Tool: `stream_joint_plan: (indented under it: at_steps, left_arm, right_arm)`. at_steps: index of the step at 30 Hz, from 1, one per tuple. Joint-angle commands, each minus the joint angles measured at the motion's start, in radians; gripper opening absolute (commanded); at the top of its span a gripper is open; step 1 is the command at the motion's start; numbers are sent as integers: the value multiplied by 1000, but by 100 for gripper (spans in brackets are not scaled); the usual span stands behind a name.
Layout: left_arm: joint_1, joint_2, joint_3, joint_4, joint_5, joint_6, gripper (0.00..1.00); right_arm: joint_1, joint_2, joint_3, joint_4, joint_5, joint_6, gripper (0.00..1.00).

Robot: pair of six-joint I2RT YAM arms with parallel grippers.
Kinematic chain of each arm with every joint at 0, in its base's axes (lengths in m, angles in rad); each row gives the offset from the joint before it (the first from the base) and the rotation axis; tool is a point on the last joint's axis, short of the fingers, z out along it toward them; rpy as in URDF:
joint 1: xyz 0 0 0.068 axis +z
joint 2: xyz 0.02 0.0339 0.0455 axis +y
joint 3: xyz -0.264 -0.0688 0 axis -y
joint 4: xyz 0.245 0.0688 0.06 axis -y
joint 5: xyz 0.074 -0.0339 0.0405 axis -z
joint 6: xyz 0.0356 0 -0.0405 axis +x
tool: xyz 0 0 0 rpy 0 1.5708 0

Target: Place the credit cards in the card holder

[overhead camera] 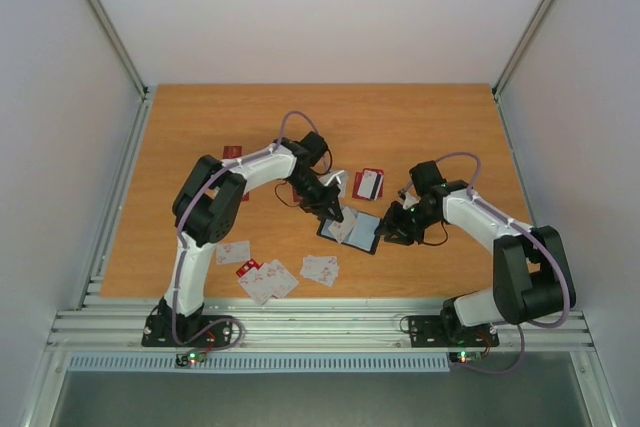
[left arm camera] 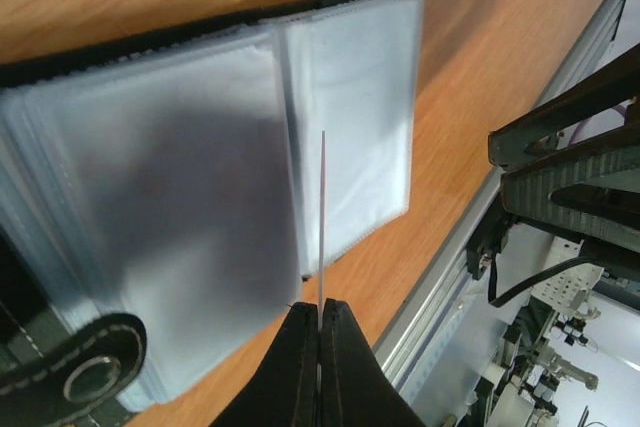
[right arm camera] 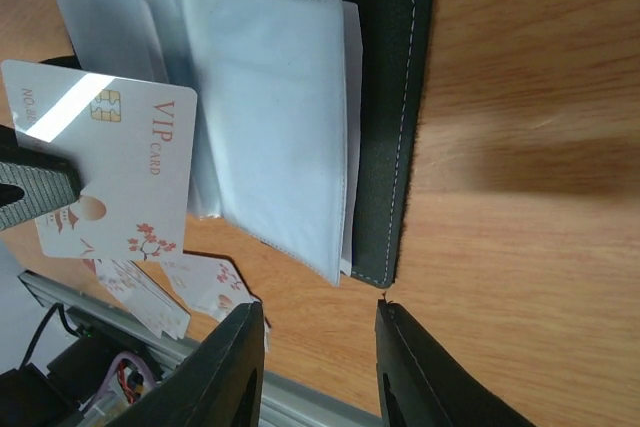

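Left tool is pinching a credit card edge-on over the open card holder on the surface; right tool, spread at its 3 o'clock, should be pinning it flat.

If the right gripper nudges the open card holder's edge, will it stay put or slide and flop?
Likely slides: the card holder lies flat on a smooth wooden table. Its clear sleeves look floppy, fanning loosely, so they'd probably buckle. The stitched cover seems stiffer.
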Motion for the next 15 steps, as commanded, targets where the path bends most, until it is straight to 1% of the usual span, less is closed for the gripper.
stream_joint_plan:
  at_steps: [1,15]
  left_arm:
    - [-9,43,68,-78,-35,62,0]
    - [-18,89,92,-96,-23,95,0]
  right_arm:
    - [-19,29,-8,40,-36,-3,32]
    - [-34,119,2,86,-66,-21,28]
